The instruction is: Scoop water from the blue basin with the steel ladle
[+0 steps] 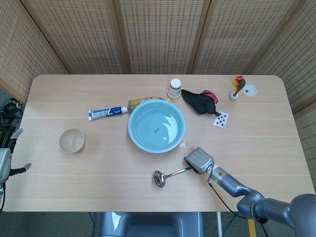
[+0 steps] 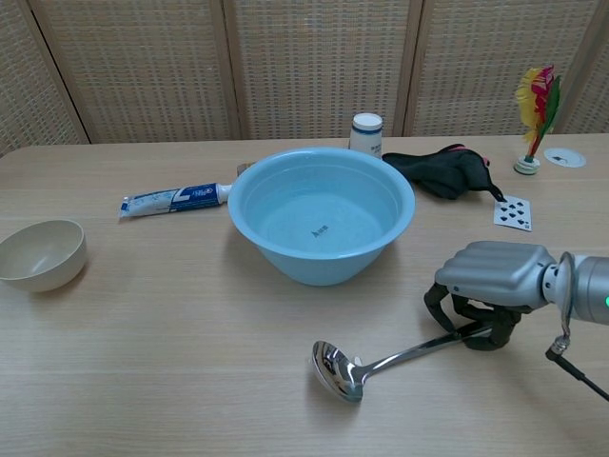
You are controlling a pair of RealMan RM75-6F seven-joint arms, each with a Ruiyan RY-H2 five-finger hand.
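Note:
The blue basin [image 1: 156, 124] [image 2: 322, 214] stands mid-table with water in it. The steel ladle [image 1: 168, 175] [image 2: 381, 362] lies on the table in front of the basin. Its bowl points left and touches the tabletop, and its handle runs right into my right hand [image 1: 199, 160] [image 2: 493, 280]. That hand's fingers curl down around the handle's end, to the front right of the basin. My left hand [image 1: 7, 162] hangs beyond the table's left edge with its fingers apart, holding nothing; it shows only in the head view.
A beige bowl [image 1: 72, 140] [image 2: 40, 253] sits at the left. A toothpaste tube lies to the left of the basin, and a yellow packet [image 1: 143, 102] behind the basin. A white jar [image 1: 174, 88], black cloth [image 1: 200, 101], playing card [image 1: 221, 119] and feather shuttlecock [image 1: 237, 86] are at the back right.

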